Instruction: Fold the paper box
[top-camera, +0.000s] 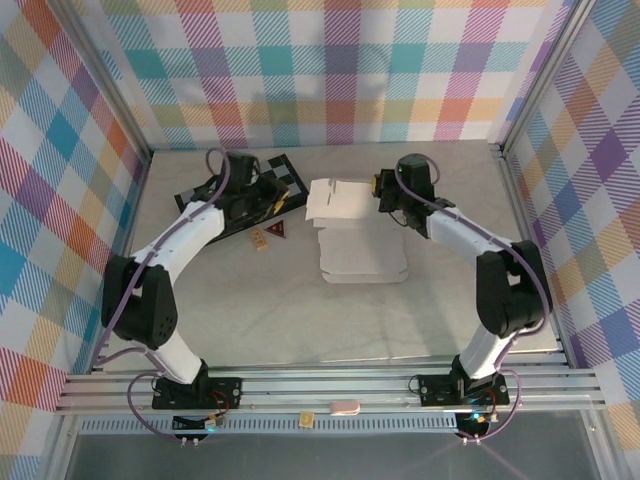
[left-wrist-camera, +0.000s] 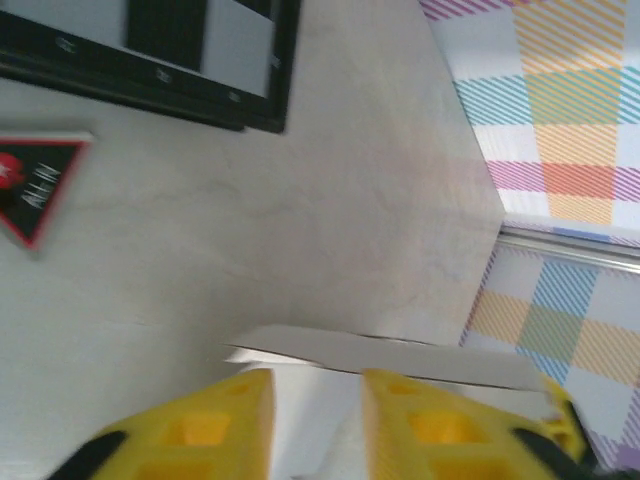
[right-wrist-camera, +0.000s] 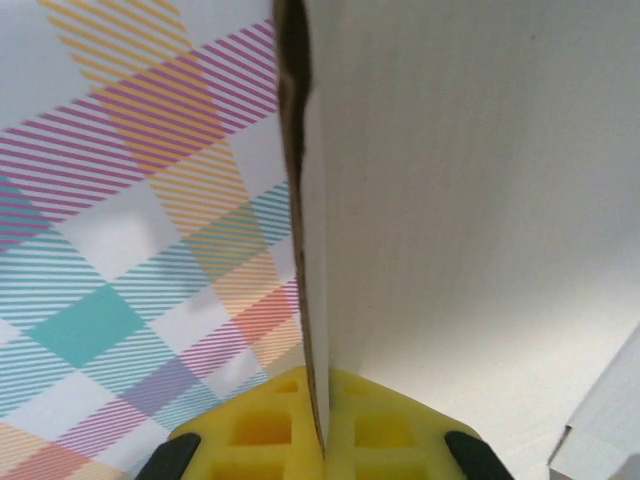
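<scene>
Two grippers work the paper box (top-camera: 350, 250), which lies mid-table, just right of the checkered board (top-camera: 235, 190). Its near half is flat on the table (top-camera: 250, 310) and its far half stands folded up. My right gripper (right-wrist-camera: 320, 445) is clamped tight on a white panel seen edge-on, the cardboard running straight up out of the closed fingers. I judge this hold is there to pin that wall upright at the box's right side so the crease sets. My left gripper (left-wrist-camera: 315, 430) sits at the opposite, left side, its yellow fingers (left-wrist-camera: 215, 430) a narrow gap apart, with the white edge just ahead and showing through the gap. I cannot tell whether they touch it, and they do not look clamped. That placement reads to me as bracing the fold from the other side. A triangular red-and-black tag (left-wrist-camera: 40, 185) lies beside the board, apart from the box. Folding looks partway done, with the near flaps unraised.
</scene>
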